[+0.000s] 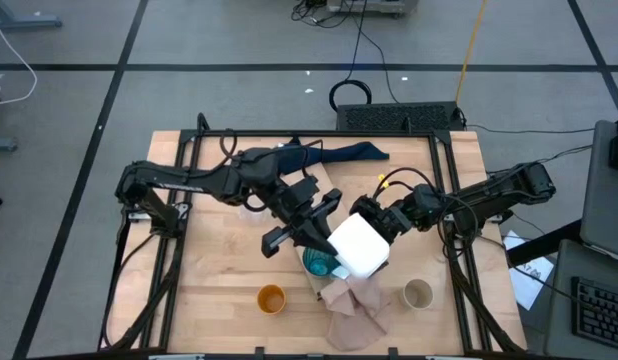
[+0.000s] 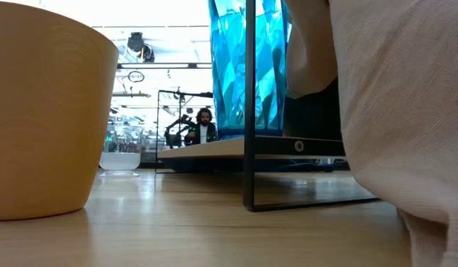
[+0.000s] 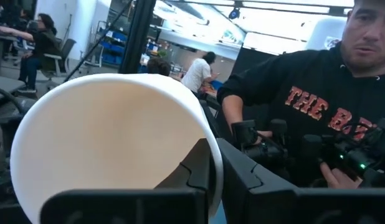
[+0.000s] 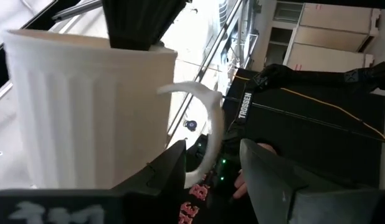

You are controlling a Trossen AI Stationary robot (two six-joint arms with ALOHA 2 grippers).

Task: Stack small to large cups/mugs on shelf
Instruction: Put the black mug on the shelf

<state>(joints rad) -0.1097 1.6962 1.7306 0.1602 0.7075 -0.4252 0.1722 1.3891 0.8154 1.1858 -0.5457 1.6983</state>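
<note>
The white mug is held up between both arms, above the teal cup. In the low view the teal cup stands by its base on the pale shelf board. My left gripper is shut on the mug. My right gripper is open, its fingers on either side of the mug's handle. An orange cup and a beige-grey cup stand near the table's near edge. A clear glass stands farther back. The mustard-yellow mug is out of view. My left gripper holds the white mug by its rim, one finger inside the hollow and the other outside the wall. It comes at the mug from the table's left. The mug is lifted clear of the table. My right gripper has the handle between its open fingers; I cannot tell whether a finger touches it.
A pinkish-beige cloth lies crumpled beside the teal cup and fills the right of the low view. A dark blue cloth lies at the far edge. A black frame post stands before the shelf. A person in a black hoodie is off the table's near side.
</note>
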